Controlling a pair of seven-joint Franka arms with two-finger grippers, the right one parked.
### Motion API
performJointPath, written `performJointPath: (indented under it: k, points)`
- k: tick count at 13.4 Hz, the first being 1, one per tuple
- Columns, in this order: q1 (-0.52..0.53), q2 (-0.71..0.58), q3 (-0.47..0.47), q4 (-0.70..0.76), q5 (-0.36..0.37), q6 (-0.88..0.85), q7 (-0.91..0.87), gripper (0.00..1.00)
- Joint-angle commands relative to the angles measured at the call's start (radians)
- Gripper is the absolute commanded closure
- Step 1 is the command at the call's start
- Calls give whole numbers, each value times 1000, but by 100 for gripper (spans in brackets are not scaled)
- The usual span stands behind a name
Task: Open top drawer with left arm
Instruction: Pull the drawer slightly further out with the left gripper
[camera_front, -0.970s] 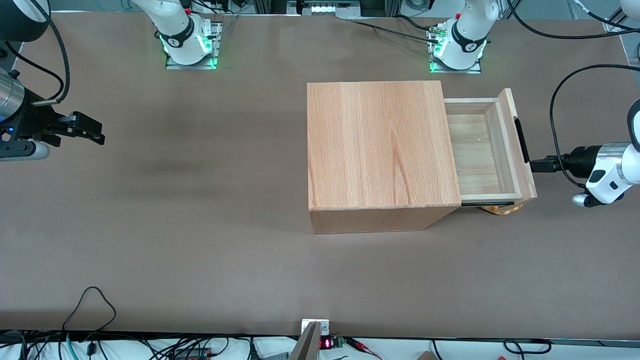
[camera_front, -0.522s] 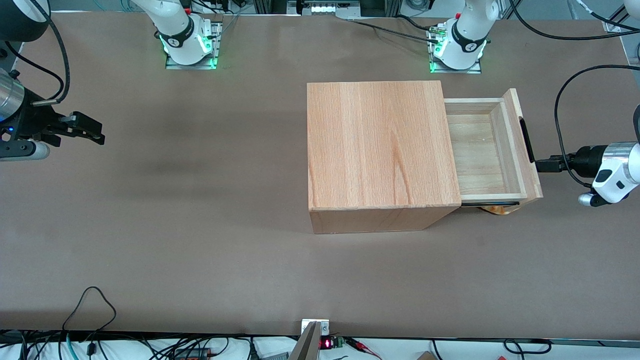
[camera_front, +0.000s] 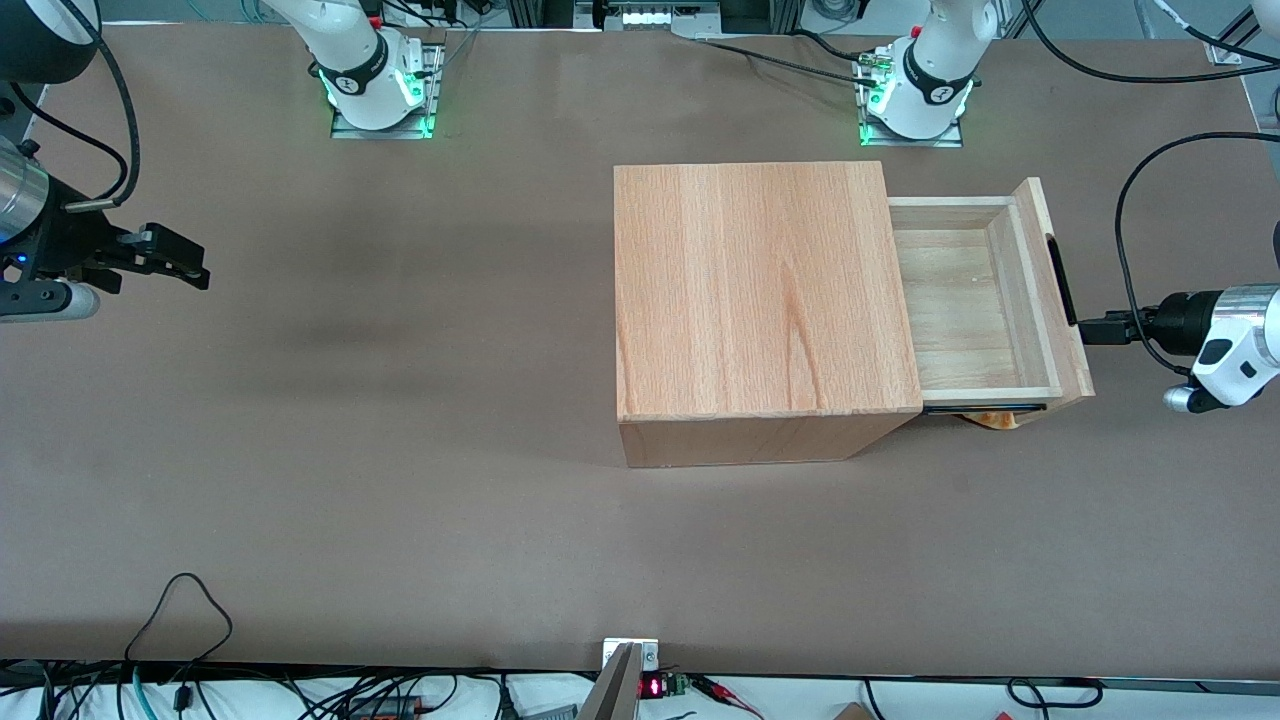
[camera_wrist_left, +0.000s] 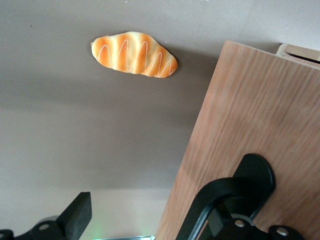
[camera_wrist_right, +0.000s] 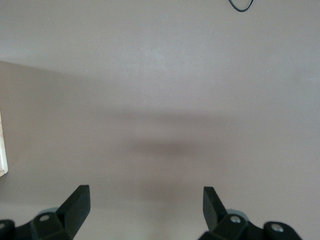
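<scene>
The top drawer stands partly pulled out of the big wooden box, toward the working arm's end of the table. Its light-wood tray is bare inside. The front panel carries a slim black bar handle. My left arm's gripper is at the end of that handle nearer the front camera. It is open: in the wrist view one finger sits hooked under the handle, while the other finger hangs free over the table.
A striped orange bread roll lies on the table below the open drawer, peeking out under its near corner. Both arm bases stand at the table's back edge. A black cable loops above the left wrist.
The drawer has slid farther out of the box toward the working arm's end, and my gripper has moved with the handle the same way.
</scene>
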Motion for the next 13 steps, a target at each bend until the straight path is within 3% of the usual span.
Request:
performJointPath:
  k: [1, 13]
  points:
    - [17, 40, -5, 8, 31, 31, 14, 0]
    - [19, 25, -8, 11, 31, 25, 28, 0]
